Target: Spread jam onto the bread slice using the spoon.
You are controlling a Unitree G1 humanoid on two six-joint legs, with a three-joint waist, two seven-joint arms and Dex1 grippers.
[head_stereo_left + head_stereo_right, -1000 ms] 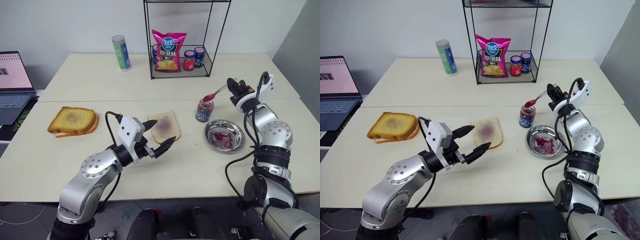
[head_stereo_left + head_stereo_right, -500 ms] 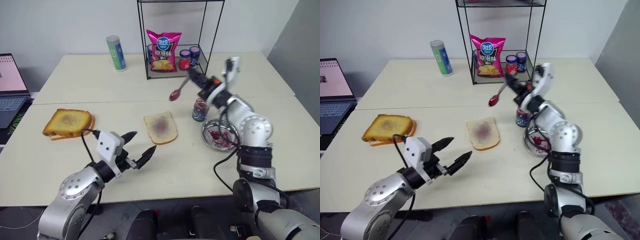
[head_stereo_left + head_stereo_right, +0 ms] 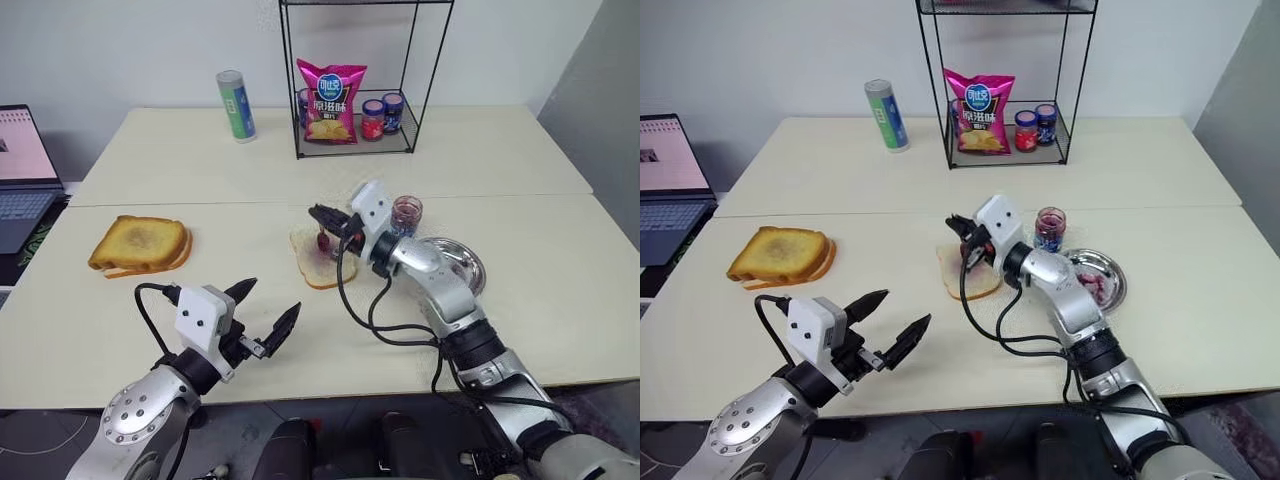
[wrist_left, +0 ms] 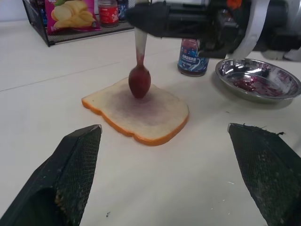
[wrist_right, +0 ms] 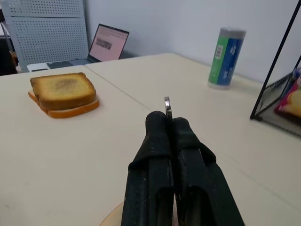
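Observation:
The bread slice (image 4: 141,110) lies flat at mid-table, a purplish stain in its middle. The spoon (image 4: 139,81) hangs upright over it, bowl down and loaded with dark red jam, at or just above the crumb; contact is unclear. My right gripper (image 3: 325,222) is shut on the spoon's handle (image 5: 168,106) above the slice's far edge. Nearer the front edge and to the left of the slice, my left gripper (image 3: 268,305) stands open and holds nothing. More jam lies in the round metal dish (image 4: 258,80).
An open jam jar (image 3: 405,213) stands right of the slice, beside the dish. Toasted slices (image 3: 142,243) sit at the left, and a laptop (image 3: 20,160) lies at the far left edge. A wire rack (image 3: 355,110) with chips and jars and a canister (image 3: 234,105) are at the back.
My right gripper swung left from above the jar to over the bread slice, turning the spoon bowl-down. My left gripper drew back from the slice toward the table's front-left.

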